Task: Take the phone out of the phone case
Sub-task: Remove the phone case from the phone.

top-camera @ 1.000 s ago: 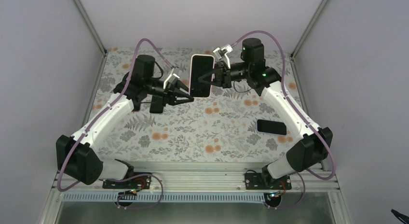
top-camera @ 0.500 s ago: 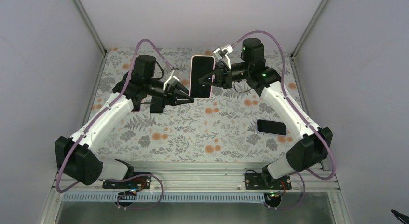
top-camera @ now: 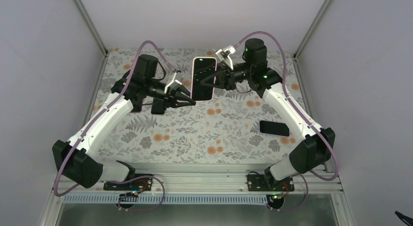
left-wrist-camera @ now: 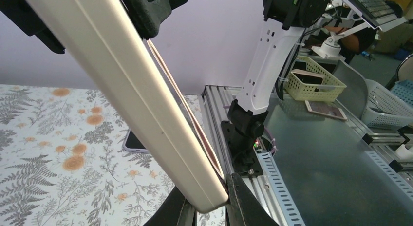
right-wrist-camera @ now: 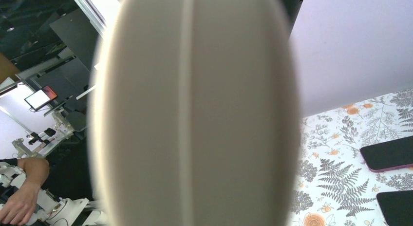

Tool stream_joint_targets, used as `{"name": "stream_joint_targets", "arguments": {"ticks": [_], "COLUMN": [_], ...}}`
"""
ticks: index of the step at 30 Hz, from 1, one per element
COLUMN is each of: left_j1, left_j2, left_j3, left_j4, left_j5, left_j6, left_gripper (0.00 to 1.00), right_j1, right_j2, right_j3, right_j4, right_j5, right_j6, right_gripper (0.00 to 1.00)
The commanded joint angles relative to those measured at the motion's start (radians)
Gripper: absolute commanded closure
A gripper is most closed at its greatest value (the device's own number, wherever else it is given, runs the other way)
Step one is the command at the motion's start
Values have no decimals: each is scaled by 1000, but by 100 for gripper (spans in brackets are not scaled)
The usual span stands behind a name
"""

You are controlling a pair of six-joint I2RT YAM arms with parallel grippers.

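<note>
One phone (top-camera: pixel 202 69), dark screen toward the overhead camera, seated in a cream phone case (left-wrist-camera: pixel 141 94) and held upright in the air above the far middle of the bench (top-camera: pixel 229 138), with no edge touching the floral surface. Right long edge of the case pinched between the right fingers (top-camera: pixel 209 80), one lying across the screen, the other hidden behind. Right wrist view filled by the blurred cream case, with no grip detail readable there. Lower left corner of the case nipped between the left fingers (left-wrist-camera: pixel 243 206), one on each face, closed onto the rounded corner. Top edge and upper left edge of the case free of both arms. Thin copper-coloured line along the case's lip in the left wrist view; impossible to tell whether a gap. Three further handsets flat on the bench: a dark handset (top-camera: pixel 274 128) near the right side, well apart from the held case; a second dark handset (top-camera: pixel 158 106) just below the left fingers; a pink-rimmed handset (right-wrist-camera: pixel 389 153) beside it. Broad floral surface open across the near middle, between the two arm bases.
</note>
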Motion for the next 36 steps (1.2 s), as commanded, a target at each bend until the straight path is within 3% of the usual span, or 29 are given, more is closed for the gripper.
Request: {"name": "stream_joint_targets", "arguments": {"ticks": [1,14,22,36], "left_j1": [0,-1,-1,7], "left_j2": [-10,-2,-1,-8], "left_j3": [53,123,171,166], "left_j4": [66,-29,-113,-24], "left_j5": [-93,-150,-206,-334], "left_j6": [89,229,349,257], "left_gripper": [98,96,90,76], "right_j1": [70,103,113,125], "right_j2": [-16,-6,-4,-9], "right_j3": [-16,-39,-37,-41], "right_j4": [-8,33,40,47], "right_j5": [-211,-268,-292,-322], "right_j6": [69,120,134,142], "right_gripper": [96,96,96,96]}}
